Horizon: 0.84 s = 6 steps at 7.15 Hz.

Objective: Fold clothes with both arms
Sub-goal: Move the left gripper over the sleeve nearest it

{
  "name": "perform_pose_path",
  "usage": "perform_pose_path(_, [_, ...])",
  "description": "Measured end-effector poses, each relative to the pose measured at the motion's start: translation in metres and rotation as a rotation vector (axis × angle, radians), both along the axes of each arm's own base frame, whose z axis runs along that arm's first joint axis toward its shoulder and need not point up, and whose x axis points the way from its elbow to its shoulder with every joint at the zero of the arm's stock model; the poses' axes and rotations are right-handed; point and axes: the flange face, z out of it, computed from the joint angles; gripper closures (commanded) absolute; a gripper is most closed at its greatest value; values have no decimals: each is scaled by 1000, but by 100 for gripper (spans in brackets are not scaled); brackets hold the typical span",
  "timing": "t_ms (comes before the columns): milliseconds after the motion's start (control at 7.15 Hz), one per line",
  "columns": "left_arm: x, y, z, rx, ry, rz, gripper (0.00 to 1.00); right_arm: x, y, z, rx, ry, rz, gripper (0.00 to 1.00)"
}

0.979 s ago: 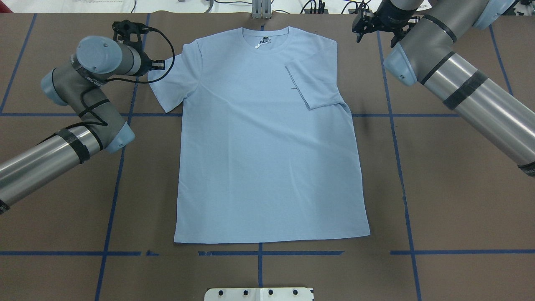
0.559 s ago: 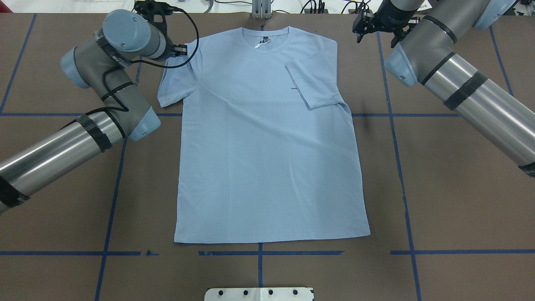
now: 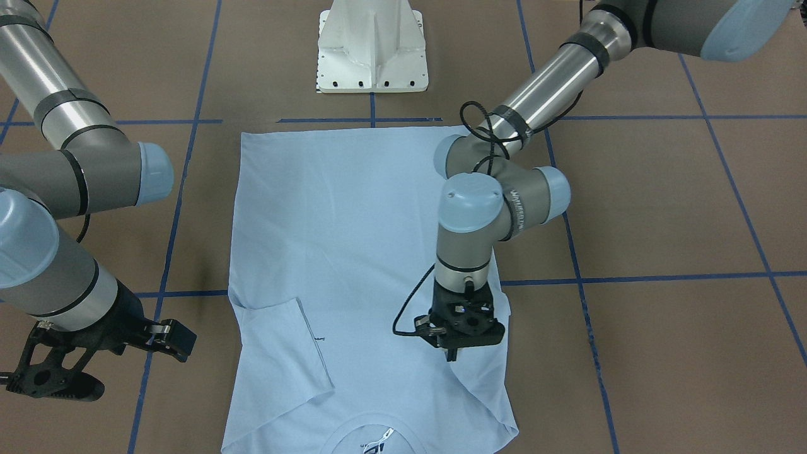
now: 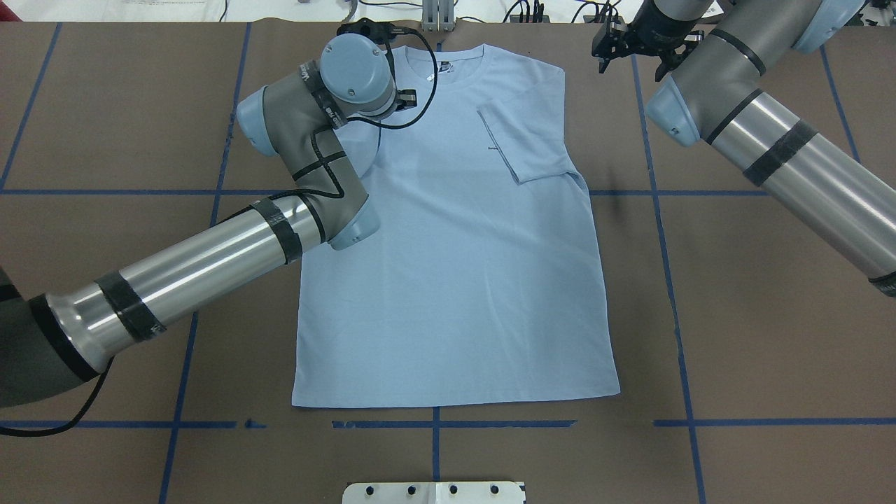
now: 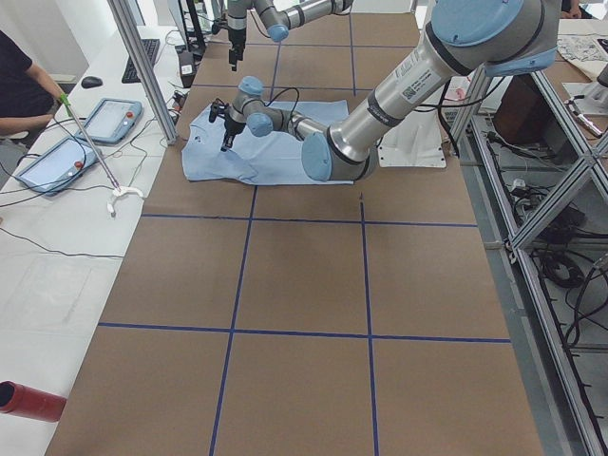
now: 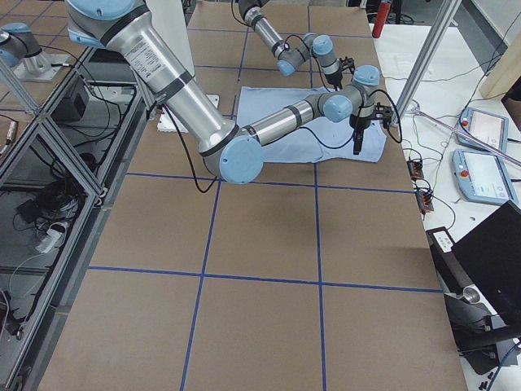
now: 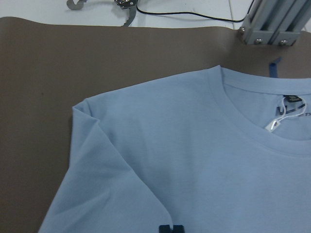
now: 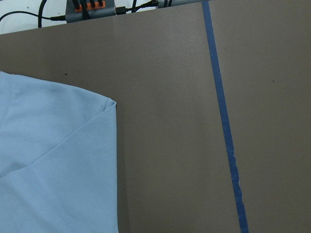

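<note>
The pale blue T-shirt point(image 4: 455, 280) lies flat on the brown table, its collar at the far edge and the neck label point(image 7: 274, 124) showing. One sleeve point(image 4: 521, 140) is folded inward over the chest, and a small dark mark peeks out at its edge. My left gripper point(image 3: 451, 354) points down over the other shoulder. It is shut on the other sleeve point(image 3: 482, 378), which is drawn in over the body. In the left wrist view its closed fingertips point(image 7: 165, 228) rest on the fabric. My right gripper point(image 3: 120, 366) hangs open off the shirt, beside the far corner.
The white pedestal base point(image 3: 372, 50) stands at the near table edge. Blue tape lines point(image 4: 665, 245) grid the table. An aluminium post point(image 4: 437, 14) and cables sit behind the collar. A person point(image 5: 19, 85) sits at a side table with tablets point(image 6: 480, 122).
My left arm has swung right from outside the shirt to over its chest, pulling the sleeve inward with it. The right arm has stayed still.
</note>
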Motion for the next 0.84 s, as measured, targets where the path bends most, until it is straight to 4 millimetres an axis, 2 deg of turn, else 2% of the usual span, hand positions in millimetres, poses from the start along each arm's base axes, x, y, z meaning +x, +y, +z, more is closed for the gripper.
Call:
perform_pose_path(280, [6, -3, -8, 28, 35, -15, 100, -1, 0, 0, 0, 1, -1, 0])
perform_pose_path(420, [7, -3, -11, 46, 59, -18, 95, -2, 0, 2, -2, 2, -2, 0])
perform_pose_path(559, [7, -3, -13, 66, 86, -19, 1, -2, 0, 3, -4, 4, -3, 0])
perform_pose_path(839, [7, -3, -11, 89, 107, -17, 0, -3, 0, 10, 6, -2, -3, 0])
